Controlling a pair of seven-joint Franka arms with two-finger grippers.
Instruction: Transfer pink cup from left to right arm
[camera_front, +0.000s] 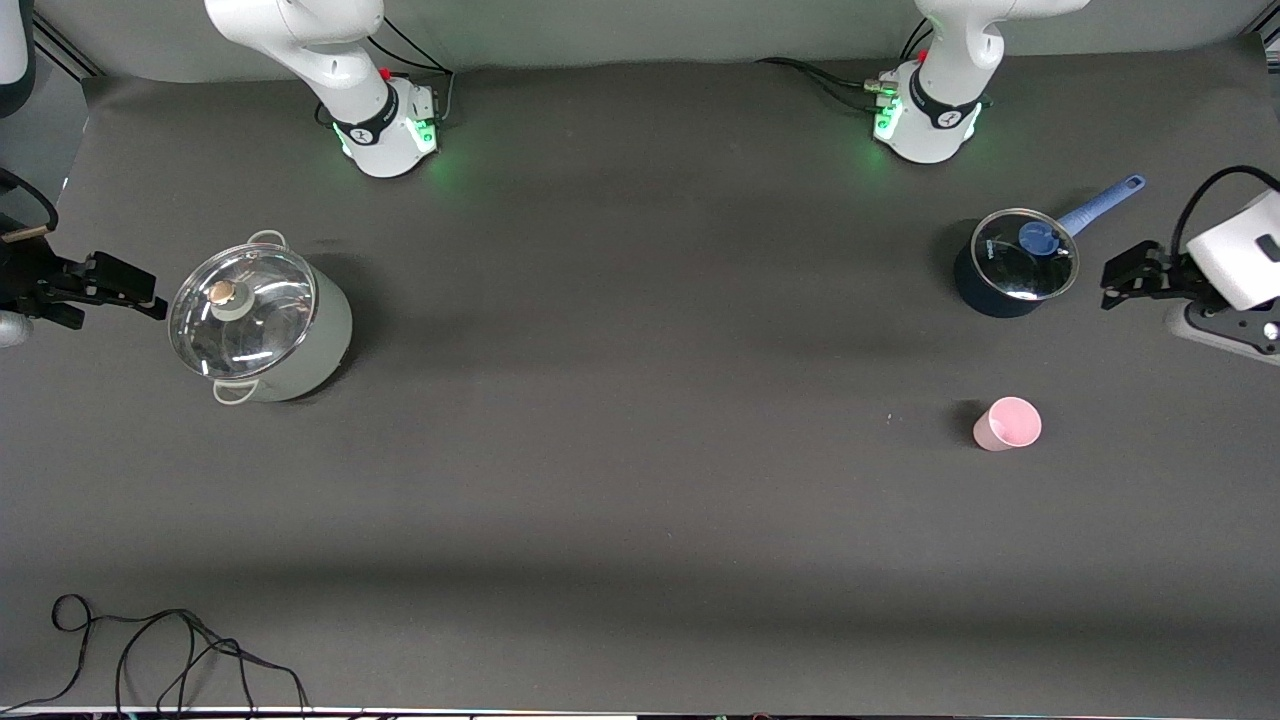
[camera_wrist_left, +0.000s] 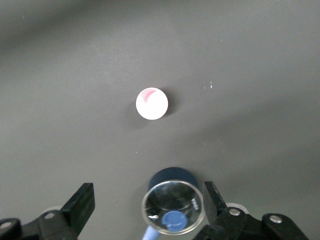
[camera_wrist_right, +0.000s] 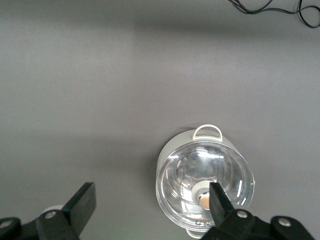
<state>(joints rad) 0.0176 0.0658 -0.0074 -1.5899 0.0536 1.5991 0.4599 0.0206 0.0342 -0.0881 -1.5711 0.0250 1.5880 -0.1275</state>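
Dark counter (camera_front: 640, 500) before you carries the pink cup (camera_front: 1008, 423) upright; left gripper (camera_front: 1125, 278) and right gripper (camera_front: 130, 290) hover wide apart, empty.

The upper parts of both arms are being cut off by the top edge of the front view. The left claw (camera_front: 1108, 288) is being shown only partly there, its wrist being clipped at the edge. In the left wrist view, the blue saucepan (camera_wrist_left: 172, 202) is being cropped at the edge, its handle mostly out of sight. In the right wrist view, part of the grey pot (camera_wrist_right: 204, 182) is being covered by one finger (camera_wrist_right: 220, 202).
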